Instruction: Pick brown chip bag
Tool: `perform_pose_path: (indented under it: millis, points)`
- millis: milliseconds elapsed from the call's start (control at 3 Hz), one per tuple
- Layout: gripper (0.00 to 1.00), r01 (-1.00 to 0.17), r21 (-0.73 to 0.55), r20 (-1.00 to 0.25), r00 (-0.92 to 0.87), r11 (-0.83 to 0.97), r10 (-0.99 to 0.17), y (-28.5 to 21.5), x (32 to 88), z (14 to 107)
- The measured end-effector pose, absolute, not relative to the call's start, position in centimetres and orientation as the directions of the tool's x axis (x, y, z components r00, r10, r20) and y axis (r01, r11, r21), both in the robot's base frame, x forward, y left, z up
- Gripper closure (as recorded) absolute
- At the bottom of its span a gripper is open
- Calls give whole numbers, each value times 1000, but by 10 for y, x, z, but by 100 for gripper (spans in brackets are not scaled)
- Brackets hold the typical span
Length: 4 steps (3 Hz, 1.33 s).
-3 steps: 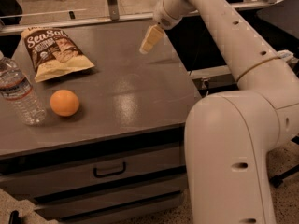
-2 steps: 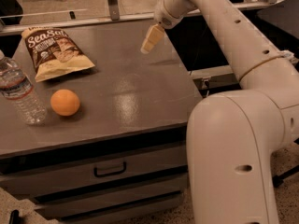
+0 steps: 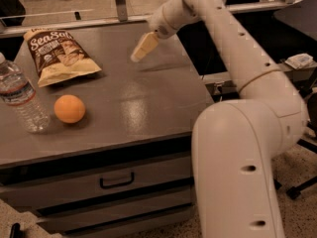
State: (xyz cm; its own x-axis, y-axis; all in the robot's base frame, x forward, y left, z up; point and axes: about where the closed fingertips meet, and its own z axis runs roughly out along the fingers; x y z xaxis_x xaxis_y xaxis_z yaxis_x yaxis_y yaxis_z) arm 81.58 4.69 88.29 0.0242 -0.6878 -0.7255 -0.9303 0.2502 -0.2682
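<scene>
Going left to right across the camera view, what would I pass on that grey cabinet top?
Water bottle → brown chip bag → gripper, hovering above the top's far right part, apart from the bag. The orange lies in front of the bag.

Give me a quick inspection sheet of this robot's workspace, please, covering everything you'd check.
Surface: grey cabinet top, flat and glossy.
Job's things: brown chip bag lying flat at the far left, untouched.
Clutter: orange in front of the bag; water bottle upright at the left edge.
Grippers: gripper over the far middle of the top, to the right of the bag and apart from it.
Cables: nothing seen.
Surroundings: drawers under the top; speckled floor.
</scene>
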Motion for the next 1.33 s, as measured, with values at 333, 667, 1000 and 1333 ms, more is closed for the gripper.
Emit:
perform_pose_path:
  millis: [333, 667, 1000, 1333]
  points:
    - [0, -974, -195, -815, 98, 111, -571, 129, 784, 889]
    - [0, -985, -168, -853, 170, -48, -493, 193, 738, 903]
    - [0, -983, -160, -861, 181, -85, -476, 208, 725, 904]
    - [0, -985, -155, -852, 170, -73, -495, 204, 730, 898]
